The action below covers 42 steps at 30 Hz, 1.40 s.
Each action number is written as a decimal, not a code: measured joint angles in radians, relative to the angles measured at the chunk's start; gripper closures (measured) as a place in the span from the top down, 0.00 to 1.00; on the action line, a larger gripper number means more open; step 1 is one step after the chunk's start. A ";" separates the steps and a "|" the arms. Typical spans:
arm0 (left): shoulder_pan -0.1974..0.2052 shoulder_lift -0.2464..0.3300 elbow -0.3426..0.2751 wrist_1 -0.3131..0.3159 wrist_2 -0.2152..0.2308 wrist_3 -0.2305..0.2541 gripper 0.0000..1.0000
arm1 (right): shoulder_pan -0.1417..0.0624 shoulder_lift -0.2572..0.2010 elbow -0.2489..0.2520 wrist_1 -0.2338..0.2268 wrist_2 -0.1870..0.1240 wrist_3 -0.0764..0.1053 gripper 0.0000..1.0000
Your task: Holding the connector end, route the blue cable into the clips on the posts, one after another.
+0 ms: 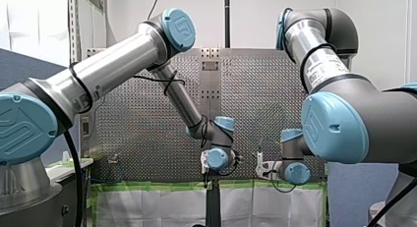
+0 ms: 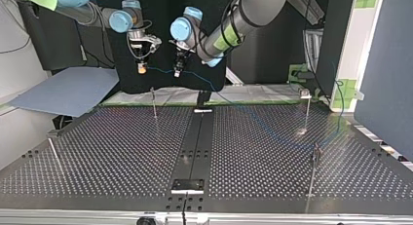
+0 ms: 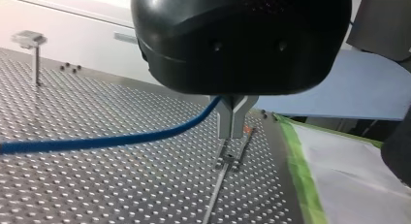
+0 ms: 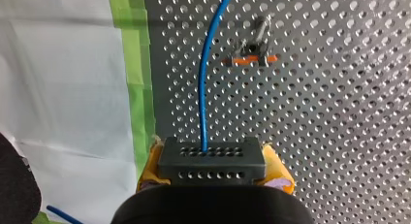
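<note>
— Right claw?
— My right gripper (image 4: 212,167) is closed, its yellow pads (image 4: 278,169) clamped on the black connector (image 4: 212,155). The blue cable (image 4: 202,88) leaves the connector and passes just beside the orange-clip post (image 4: 252,56), apart from its clip.
— Left claw?
— My left gripper (image 3: 233,133) is above and near that post, metal fingers (image 3: 224,120) pinched tight on the cable. From there the cable runs away from the post over the perforated table (image 3: 97,185).

Front cam behind/above arms (image 1: 113,65), top cam opposite above bench (image 2: 122,152), wrist cams close-up, both w/ blue cable (image 3: 106,141).
</note>
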<state>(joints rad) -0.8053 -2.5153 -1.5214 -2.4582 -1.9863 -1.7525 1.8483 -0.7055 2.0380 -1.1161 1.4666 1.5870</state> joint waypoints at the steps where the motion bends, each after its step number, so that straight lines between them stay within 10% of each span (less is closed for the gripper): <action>1: -0.002 -0.010 0.010 -0.006 -0.003 0.000 0.00 | -0.004 0.000 -0.001 -0.001 -0.002 0.001 0.00; 14: -0.022 -0.063 0.109 -0.014 -0.037 0.003 0.00 | -0.072 0.000 -0.023 0.027 -0.086 -0.002 0.00; 25: -0.030 -0.145 0.182 -0.043 -0.038 0.009 0.00 | -0.180 0.000 -0.057 0.057 -0.202 -0.025 0.00; 42: -0.046 -0.229 0.296 -0.092 -0.040 0.007 0.00 | -0.203 0.003 -0.162 0.140 -0.234 -0.051 0.00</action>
<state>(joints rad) -0.8512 -2.7445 -1.2258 -2.5506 -2.0260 -1.7450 1.6458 -0.7025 1.8760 -0.9766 1.2322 1.5358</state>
